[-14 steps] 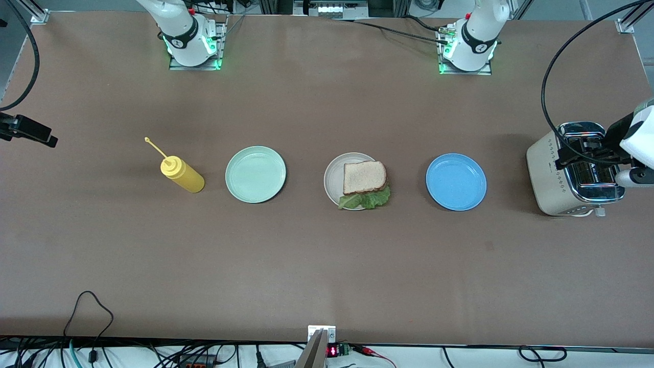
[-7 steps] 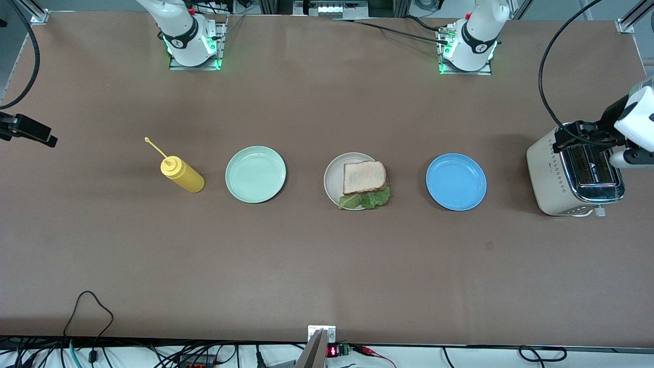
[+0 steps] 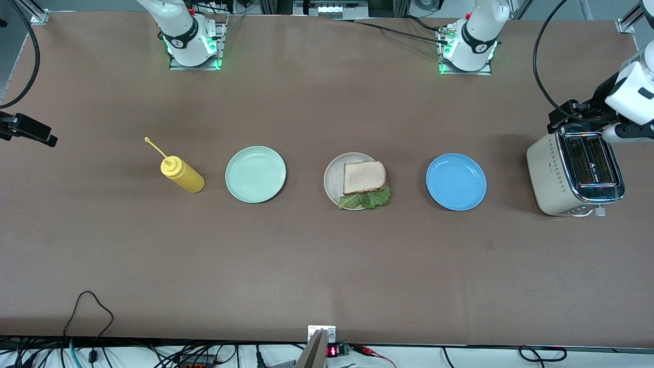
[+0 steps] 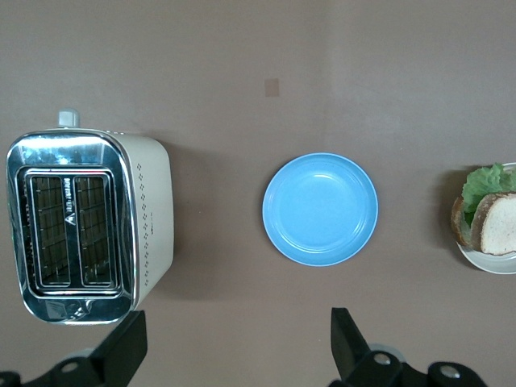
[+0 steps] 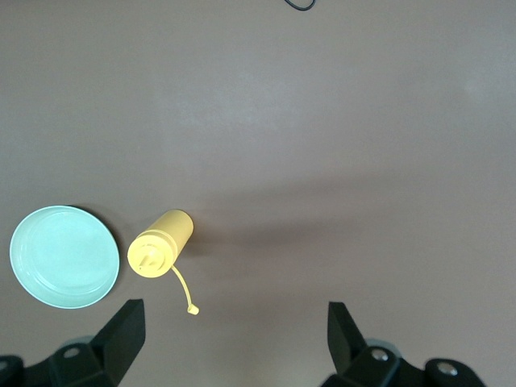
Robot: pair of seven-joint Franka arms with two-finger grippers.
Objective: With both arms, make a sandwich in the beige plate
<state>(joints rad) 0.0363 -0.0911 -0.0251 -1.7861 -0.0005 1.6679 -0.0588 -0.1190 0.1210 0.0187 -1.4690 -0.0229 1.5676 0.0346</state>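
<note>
The sandwich [image 3: 365,184] sits finished on the beige plate [image 3: 333,180] at the front view's centre, so the task looks done, with the left gripper [image 4: 234,347] and right gripper [image 5: 234,343] both empty, fingers apart.

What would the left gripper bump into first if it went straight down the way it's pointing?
Probably just bare table. The left gripper is open and points down between the toaster and the blue plate, over neither, though depth is hard to judge.

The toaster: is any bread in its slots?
Empty: the toaster shows only bare wire racks in both slots, seen from above.
</note>
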